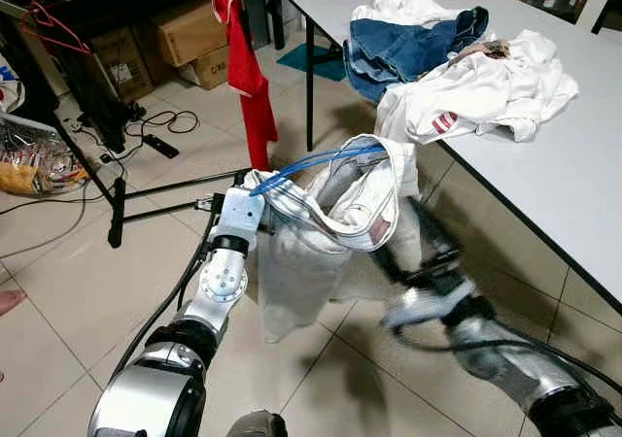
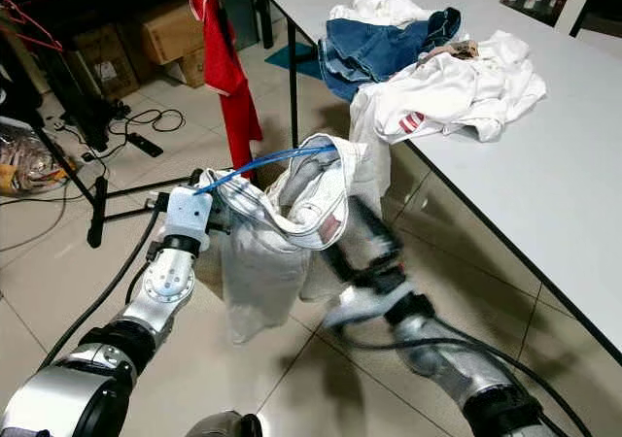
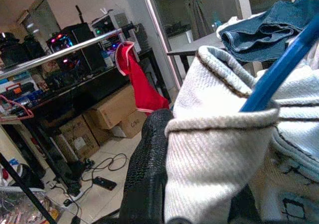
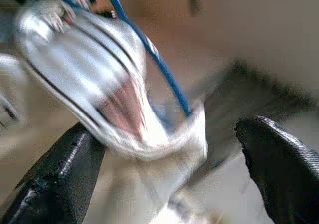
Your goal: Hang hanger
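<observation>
The thin blue plastic hanger [image 1: 309, 164], carrying a pale grey-white garment [image 1: 311, 233] beside the white table [image 1: 544, 180], is pinched by the left tool [image 1: 255, 180], while the spread, blurred right tool [image 1: 403, 248] could drag the loosely draped cloth off.

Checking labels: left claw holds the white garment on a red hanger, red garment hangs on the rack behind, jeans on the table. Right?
Not quite: the hanger is blue, not red, as the left eye view shows. The rest stands: the left claw holds the white garment threaded on it, the red garment hangs on the rack behind, and the jeans lie on the table.
</observation>
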You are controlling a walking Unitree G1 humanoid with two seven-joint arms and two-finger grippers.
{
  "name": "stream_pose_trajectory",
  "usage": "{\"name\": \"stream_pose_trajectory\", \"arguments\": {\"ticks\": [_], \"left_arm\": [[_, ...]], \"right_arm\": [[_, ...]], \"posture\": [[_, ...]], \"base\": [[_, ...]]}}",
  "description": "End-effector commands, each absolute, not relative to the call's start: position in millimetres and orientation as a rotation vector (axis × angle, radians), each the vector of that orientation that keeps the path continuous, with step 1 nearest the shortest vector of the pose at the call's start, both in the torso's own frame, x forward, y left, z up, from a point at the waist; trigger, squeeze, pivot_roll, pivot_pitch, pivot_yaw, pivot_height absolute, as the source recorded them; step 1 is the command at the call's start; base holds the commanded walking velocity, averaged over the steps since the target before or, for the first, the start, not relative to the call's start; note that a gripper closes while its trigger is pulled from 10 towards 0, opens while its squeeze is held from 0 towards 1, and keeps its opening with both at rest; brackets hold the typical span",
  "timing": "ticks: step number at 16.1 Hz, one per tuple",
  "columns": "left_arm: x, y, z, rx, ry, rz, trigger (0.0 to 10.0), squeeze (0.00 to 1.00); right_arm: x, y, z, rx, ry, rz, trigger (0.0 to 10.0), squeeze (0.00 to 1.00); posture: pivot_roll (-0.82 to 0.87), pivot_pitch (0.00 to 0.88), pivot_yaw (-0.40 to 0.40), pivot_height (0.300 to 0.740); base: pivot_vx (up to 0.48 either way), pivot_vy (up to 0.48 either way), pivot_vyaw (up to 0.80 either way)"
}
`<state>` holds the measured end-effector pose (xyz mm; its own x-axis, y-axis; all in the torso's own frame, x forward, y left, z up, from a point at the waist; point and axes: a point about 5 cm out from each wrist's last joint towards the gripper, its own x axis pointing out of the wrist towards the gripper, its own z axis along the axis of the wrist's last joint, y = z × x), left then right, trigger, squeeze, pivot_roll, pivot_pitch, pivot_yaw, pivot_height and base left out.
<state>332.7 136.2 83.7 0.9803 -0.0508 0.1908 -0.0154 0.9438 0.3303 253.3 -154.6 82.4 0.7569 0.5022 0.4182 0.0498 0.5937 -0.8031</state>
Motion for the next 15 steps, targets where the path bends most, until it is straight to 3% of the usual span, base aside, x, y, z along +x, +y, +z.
{"name": "stream_pose_trajectory", "arguments": {"ticks": [1, 10, 12, 15], "left_arm": [[336.0, 138.3, 94.6, 0.334, -0.262, 0.001, 10.0, 0.00], [335.5, 139.6, 94.2, 0.354, -0.266, 0.001, 10.0, 0.00], [335.0, 141.1, 93.6, 0.361, -0.266, 0.002, 10.0, 0.00], [334.0, 141.1, 92.0, 0.374, -0.264, -0.001, 10.0, 0.00]], "right_arm": [[259.2, -168.1, 87.4, -0.817, -0.625, 0.234, 10.0, 0.00], [265.0, -207.5, 74.6, -0.678, -0.398, 0.113, 10.0, 0.00], [269.1, -229.6, 85.6, -0.568, -0.378, -0.019, 10.0, 0.00], [270.8, -236.6, 91.9, -0.394, -0.346, -0.060, 10.0, 0.00]], "posture": [[0.00, 0.000, 0.087, 0.740], [0.00, 0.000, 0.087, 0.740], [0.00, 0.000, 0.088, 0.740], [-0.01, 0.000, 0.088, 0.740]], "base": [[0.000, 0.000, 0.00], [0.000, 0.000, 0.00], [0.000, 0.000, 0.00], [0.000, 0.000, 0.00]]}}
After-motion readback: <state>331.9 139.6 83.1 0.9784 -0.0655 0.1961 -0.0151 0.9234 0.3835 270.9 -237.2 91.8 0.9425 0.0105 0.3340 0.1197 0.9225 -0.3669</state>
